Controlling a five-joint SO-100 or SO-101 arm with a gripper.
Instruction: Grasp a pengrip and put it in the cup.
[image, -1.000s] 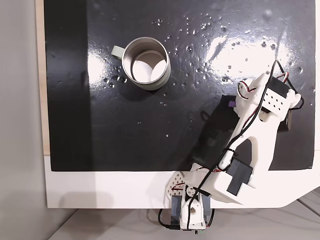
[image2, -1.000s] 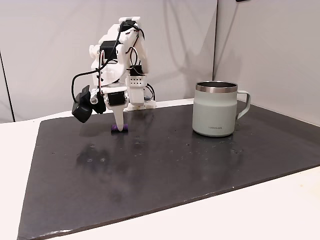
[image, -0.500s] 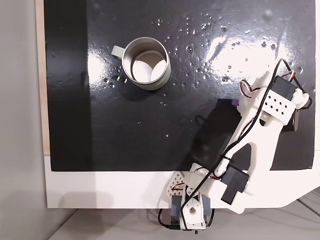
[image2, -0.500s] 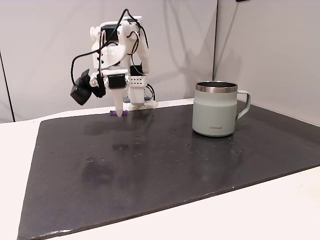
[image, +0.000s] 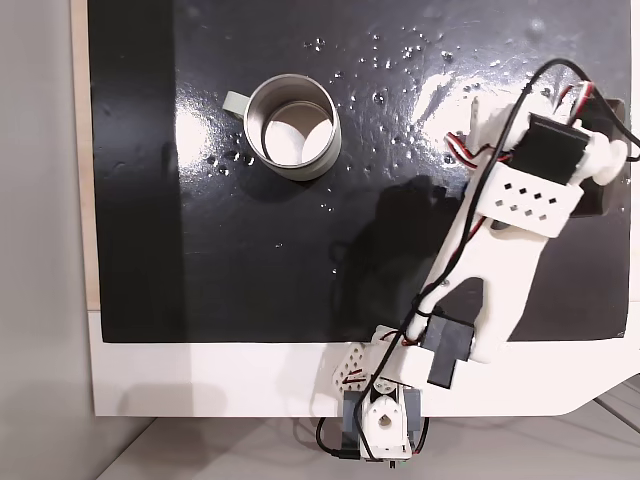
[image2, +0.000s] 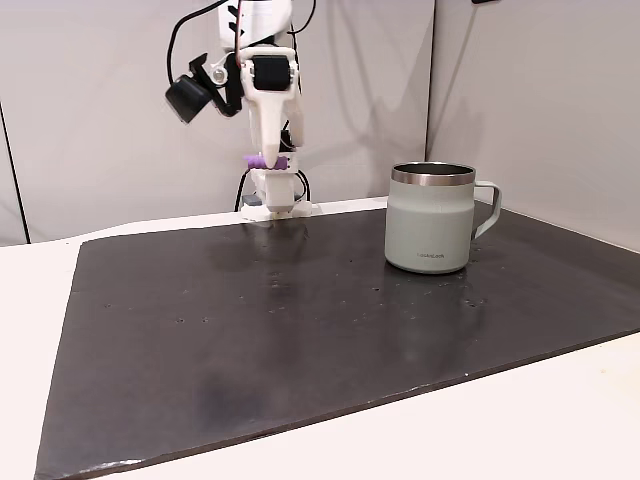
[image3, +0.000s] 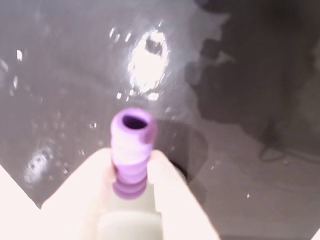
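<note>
Here, the tool is clamped on the purple pengrip, held high above the black mat. The cup stands upright on the mat, well apart from the tool.

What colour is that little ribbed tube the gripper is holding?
Purple. The pengrip shows best in the wrist view, pinched in the white gripper.

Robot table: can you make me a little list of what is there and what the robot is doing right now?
holding: the gripper is shut on the purple pengrip
pengrip height: lifted well above the black mat, seen in a fixed view
cup: silver-grey mug standing upright on the mat, apart from the gripper
cup inside: nothing purple in it, seen from above
step left: carry the pengrip over the cup and drop it in
</note>
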